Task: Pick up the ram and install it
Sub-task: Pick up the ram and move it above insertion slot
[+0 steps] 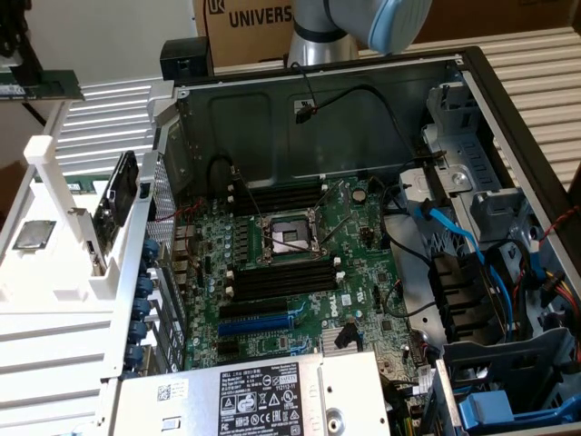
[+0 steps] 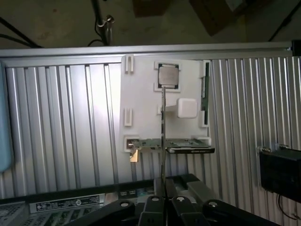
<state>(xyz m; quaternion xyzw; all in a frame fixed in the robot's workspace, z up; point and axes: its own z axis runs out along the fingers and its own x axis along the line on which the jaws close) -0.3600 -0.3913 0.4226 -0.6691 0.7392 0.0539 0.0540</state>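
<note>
The ram (image 1: 50,88) is a flat green stick held in the air at the exterior view's far upper left, above the white parts holder (image 1: 54,272) and well away from the open computer case. My gripper (image 1: 20,77) is shut near its middle. In the wrist view the ram (image 2: 163,136) shows edge-on as a thin line rising from between my fingertips, with my gripper (image 2: 163,201) clamped on it. The black memory slots (image 1: 281,277) lie on the motherboard beside the processor socket (image 1: 283,238), with more slots (image 1: 277,195) on its far side.
The white holder (image 2: 141,99) carries a processor chip (image 2: 168,74), a black card (image 1: 113,204) and another green stick (image 2: 205,89). The case (image 1: 318,109) holds blue cables (image 1: 454,236), a blue slot (image 1: 259,322) and a power supply (image 1: 263,400). A cardboard box (image 1: 245,27) stands behind.
</note>
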